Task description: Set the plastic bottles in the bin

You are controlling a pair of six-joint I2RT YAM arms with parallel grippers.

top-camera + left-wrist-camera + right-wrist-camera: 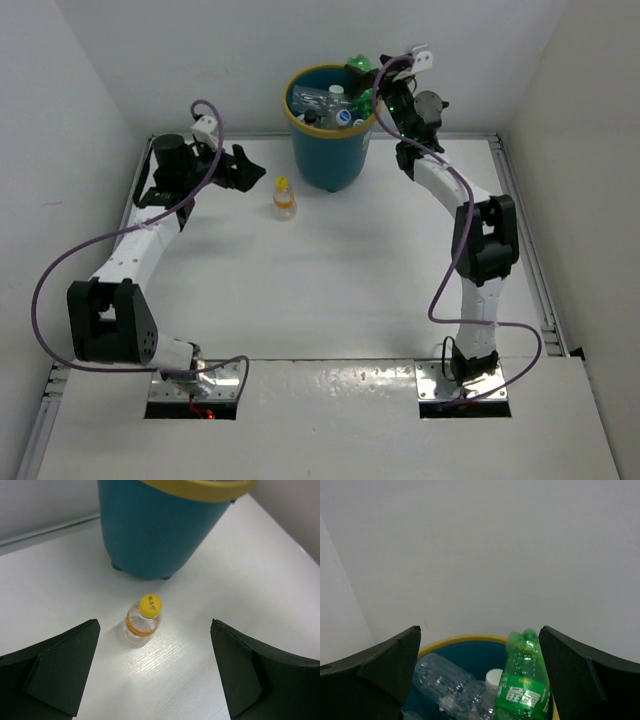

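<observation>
Green bottle (pixel 522 690) sits half-hidden in the bin (pixel 455 641); left gripper (pixel 245 167) and right gripper (pixel 480 628) gape.

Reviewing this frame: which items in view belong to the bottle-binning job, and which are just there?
Part of the job:
- bin
- green bottle and clear bottles, inside it
- yellow-capped bottle, upright on the table
- left gripper, open, facing that bottle
- right gripper, open, over the bin

Not part of it:
- white table
- purple cables
</observation>
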